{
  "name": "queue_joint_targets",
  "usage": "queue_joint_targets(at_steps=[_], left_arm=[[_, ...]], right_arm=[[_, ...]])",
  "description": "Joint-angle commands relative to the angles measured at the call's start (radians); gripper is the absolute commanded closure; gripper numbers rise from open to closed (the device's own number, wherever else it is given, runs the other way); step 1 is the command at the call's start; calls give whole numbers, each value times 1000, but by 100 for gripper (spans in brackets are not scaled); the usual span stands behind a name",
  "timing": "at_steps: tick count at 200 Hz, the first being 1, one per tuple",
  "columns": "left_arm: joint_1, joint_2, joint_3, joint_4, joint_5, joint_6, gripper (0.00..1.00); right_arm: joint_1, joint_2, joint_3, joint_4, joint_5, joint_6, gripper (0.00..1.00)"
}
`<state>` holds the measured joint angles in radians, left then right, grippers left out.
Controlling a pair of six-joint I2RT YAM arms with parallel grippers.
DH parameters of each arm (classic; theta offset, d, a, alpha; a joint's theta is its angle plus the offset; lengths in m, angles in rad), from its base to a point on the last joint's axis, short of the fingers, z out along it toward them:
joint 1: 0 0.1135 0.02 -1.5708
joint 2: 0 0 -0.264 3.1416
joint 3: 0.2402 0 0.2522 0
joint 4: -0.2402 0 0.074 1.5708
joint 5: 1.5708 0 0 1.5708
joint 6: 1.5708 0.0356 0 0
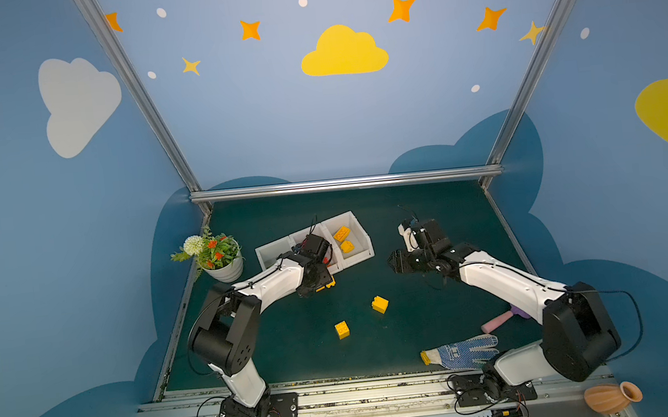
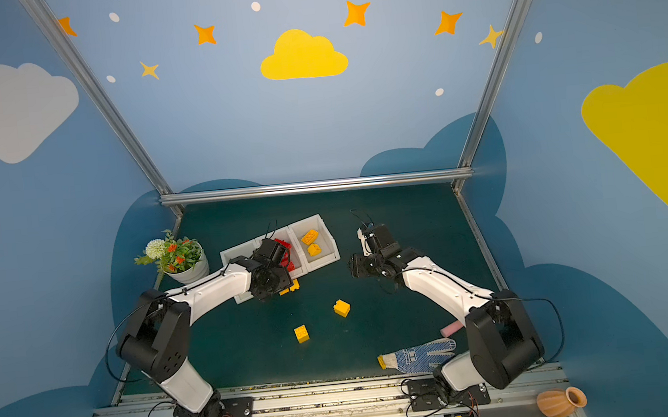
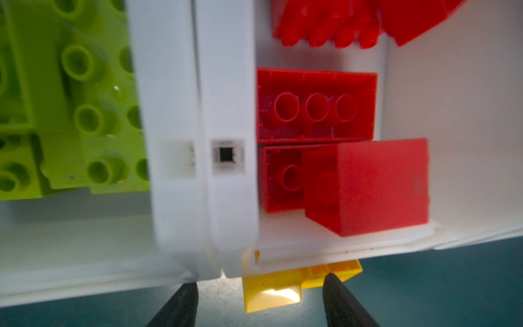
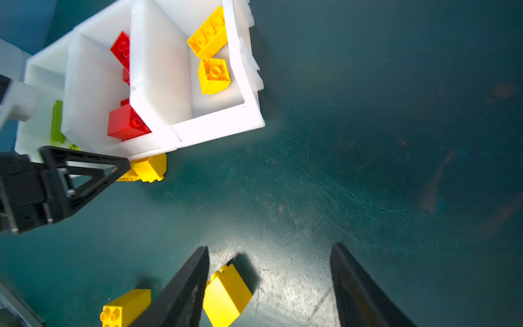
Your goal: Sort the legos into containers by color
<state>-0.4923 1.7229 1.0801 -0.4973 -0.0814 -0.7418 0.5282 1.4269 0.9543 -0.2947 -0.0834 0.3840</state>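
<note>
Well, the left gripper (image 3: 259,281) has its fingers parted around a yellow brick (image 3: 271,294) lying against the front wall of the white bins (image 3: 226,85). The brick's long axis runs across the gap, nearer one fingertip than the other. Beyond the tips, red bricks (image 3: 317,107) lie hollow side up in the middle bin. The right gripper (image 4: 270,247) hangs open. A second yellow brick (image 4: 226,294) lies on the mat just inside one finger, lengthwise along it, studs toward the tips.

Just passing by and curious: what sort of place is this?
Likely a robot test booth styled as a playroom: two arms bolted beside a green table, metal framing, cloud-and-star walls.
</note>
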Motion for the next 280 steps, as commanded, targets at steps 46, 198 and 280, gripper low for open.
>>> queue_joint_targets(at_steps=[46, 198, 280], left_arm=[[-14, 67, 46, -27, -55, -12, 43], [-16, -28, -65, -26, -131, -39, 26], [-15, -3, -49, -16, -121, -19, 30]], right_arm=[[3, -35, -23, 62, 19, 16, 35], [4, 0, -22, 72, 24, 12, 34], [4, 6, -22, 71, 30, 10, 34]])
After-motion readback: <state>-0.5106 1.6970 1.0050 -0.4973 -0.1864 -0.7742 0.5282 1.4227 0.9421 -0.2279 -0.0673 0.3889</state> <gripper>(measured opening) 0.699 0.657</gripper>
